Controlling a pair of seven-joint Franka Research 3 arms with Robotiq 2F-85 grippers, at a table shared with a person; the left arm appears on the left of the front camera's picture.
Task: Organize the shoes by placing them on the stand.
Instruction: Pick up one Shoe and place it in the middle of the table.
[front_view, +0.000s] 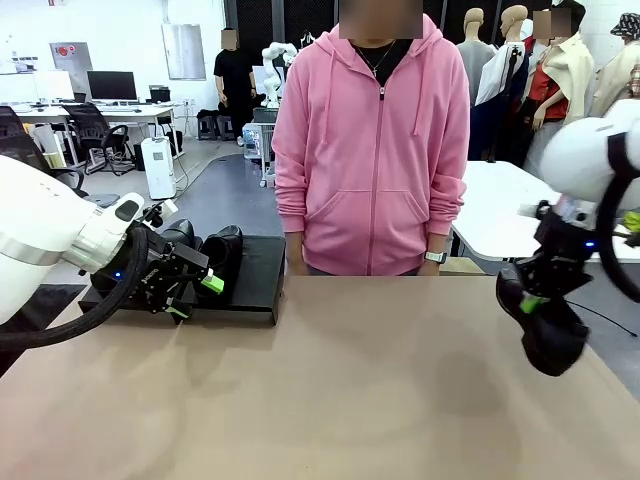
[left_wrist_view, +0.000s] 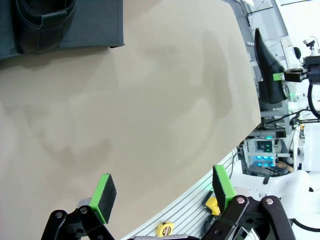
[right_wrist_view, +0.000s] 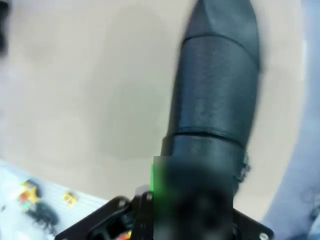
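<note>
Two black glossy shoes (front_view: 222, 252) stand on the low black stand (front_view: 255, 285) at the table's far left. My left gripper (front_view: 196, 298) hovers just in front of them, open, with nothing between its green pads (left_wrist_view: 105, 192). The left wrist view shows one shoe (left_wrist_view: 42, 22) on the stand (left_wrist_view: 97, 25) at its top left. At the table's right edge my right gripper (front_view: 530, 298) is shut on another black shoe (front_view: 548, 330), held in the air with its toe hanging down. In the right wrist view this shoe (right_wrist_view: 215, 100) stretches away from the gripper, blurred.
A person in a pink hoodie (front_view: 372, 150) stands at the far side, hands down at the table edge. The tan tabletop (front_view: 340, 380) between the arms is bare. A white table (front_view: 500, 205) stands behind at the right. A yellow tape measure (left_wrist_view: 165, 229) lies below the table's near edge.
</note>
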